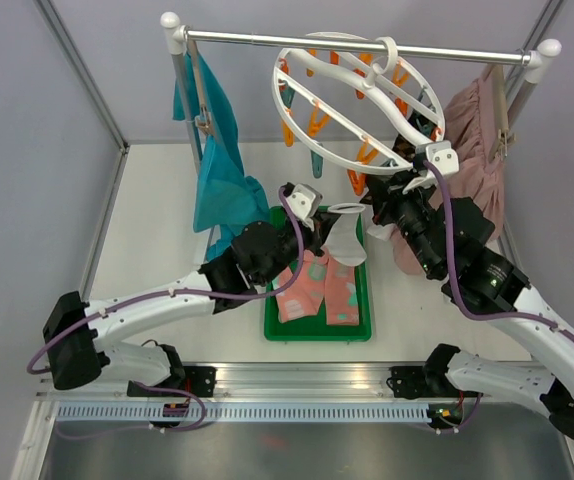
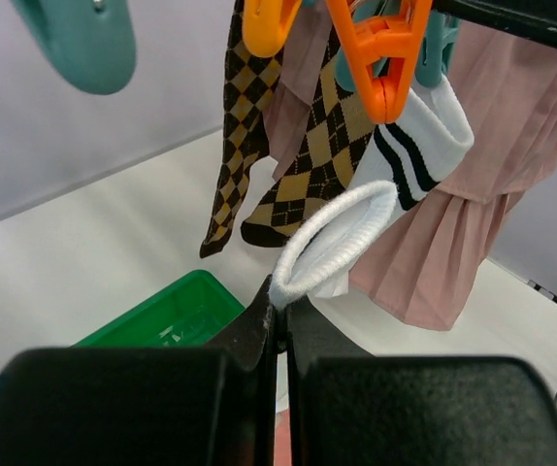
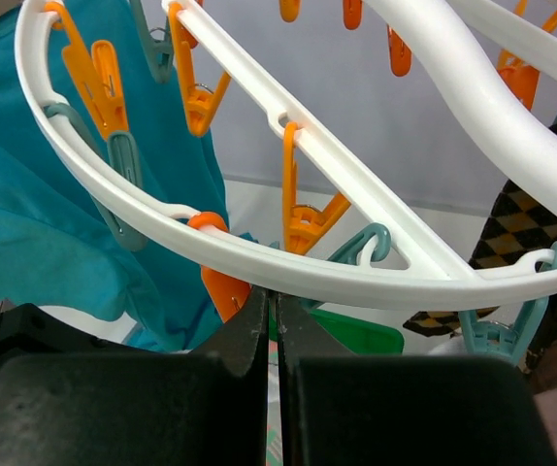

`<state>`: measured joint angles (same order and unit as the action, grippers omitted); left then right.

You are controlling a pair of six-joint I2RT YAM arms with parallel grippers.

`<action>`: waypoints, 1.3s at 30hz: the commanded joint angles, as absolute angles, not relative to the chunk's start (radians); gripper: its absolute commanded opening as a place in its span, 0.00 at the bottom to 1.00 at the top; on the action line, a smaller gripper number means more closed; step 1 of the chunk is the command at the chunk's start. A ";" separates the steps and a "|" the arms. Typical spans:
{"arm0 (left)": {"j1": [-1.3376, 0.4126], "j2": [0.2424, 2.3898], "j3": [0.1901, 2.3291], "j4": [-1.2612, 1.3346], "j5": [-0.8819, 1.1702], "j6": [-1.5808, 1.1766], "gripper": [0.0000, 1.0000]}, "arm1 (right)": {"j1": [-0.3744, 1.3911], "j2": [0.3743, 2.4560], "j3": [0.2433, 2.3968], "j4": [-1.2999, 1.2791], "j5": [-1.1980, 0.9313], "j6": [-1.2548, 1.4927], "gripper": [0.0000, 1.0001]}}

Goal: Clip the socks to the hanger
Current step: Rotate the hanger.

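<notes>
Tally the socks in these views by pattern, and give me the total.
Argyle socks: 2, hanging from the hanger
White socks: 2, one striped and hanging, one pinched by the left gripper
Pink patched socks: 2, lying in the green tray
Total: 6

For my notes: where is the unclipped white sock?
Left wrist view, centre: the unclipped white sock is pinched by its cuff in the left pincer, below the orange clip.
</notes>
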<state>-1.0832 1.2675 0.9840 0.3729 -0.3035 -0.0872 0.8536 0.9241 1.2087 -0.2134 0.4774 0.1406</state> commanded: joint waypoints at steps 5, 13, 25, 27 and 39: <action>-1.078 1.354 1.089 0.437 -0.328 -0.055 0.02 | 0.850 0.960 1.333 -0.419 0.565 0.207 0.00; -1.077 1.433 1.225 0.422 -0.503 -0.003 0.02 | 0.851 0.980 1.373 -0.555 0.538 0.235 0.00; -1.075 1.430 1.301 0.417 -0.523 0.074 0.02 | 0.850 0.963 1.359 -0.588 0.560 0.238 0.05; -1.077 1.428 1.301 0.417 -0.493 0.074 0.02 | 0.850 0.963 1.353 -0.574 0.557 0.238 0.08; -1.075 1.396 1.272 0.420 -0.239 0.091 0.02 | 0.851 0.988 1.376 -0.537 0.522 0.232 0.17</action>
